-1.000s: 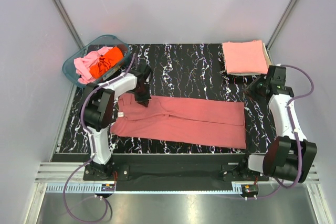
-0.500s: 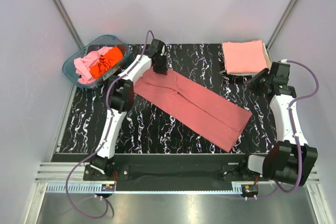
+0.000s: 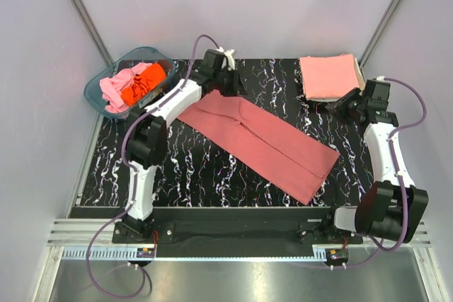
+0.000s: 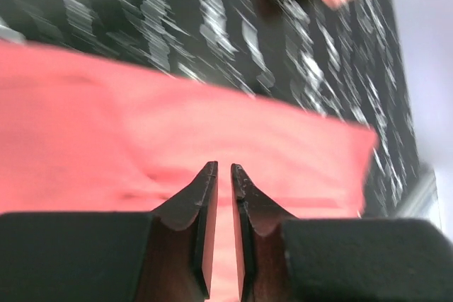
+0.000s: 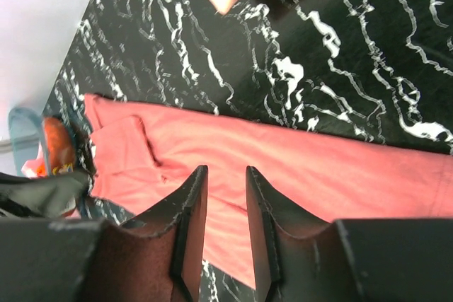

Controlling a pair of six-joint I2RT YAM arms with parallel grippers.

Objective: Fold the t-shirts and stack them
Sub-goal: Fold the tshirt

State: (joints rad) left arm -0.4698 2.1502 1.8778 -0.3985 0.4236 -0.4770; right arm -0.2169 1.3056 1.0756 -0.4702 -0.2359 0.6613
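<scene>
Table (image 3: 212,182): black and marbled; on your near side of the brick-red t-shirt (image 3: 258,139) it shows bare.
Brick-red t-shirt: lies flat as a long narrow strip, slanting from its near-right end to its far-left end (the sleeves look turned in). I judge the lengthwise folds done and the crosswise ones not yet made.
Right pincer (image 5: 225,171): hangs off the shirt's right side above bare table, between the shirt and the folded stack. Its jaws stand moderately apart with nothing between them. It is probably parked there to leave you room for the next fold.
Left pincer (image 4: 224,169): over the shirt's far-left end, arm stretched long. Its jaws are only a thin slit apart and pinch no cloth that you can see, though that view is blurred.
Salmon-pink stack (image 3: 329,77): folded square, beyond the shirt's right end and well apart from it. I take it as the strip's destination.
Tub (image 3: 90,95): beyond the shirt's far-left end, holding a crumpled pink tee (image 3: 113,90) and orange tee (image 3: 141,84), both waiting for you.
</scene>
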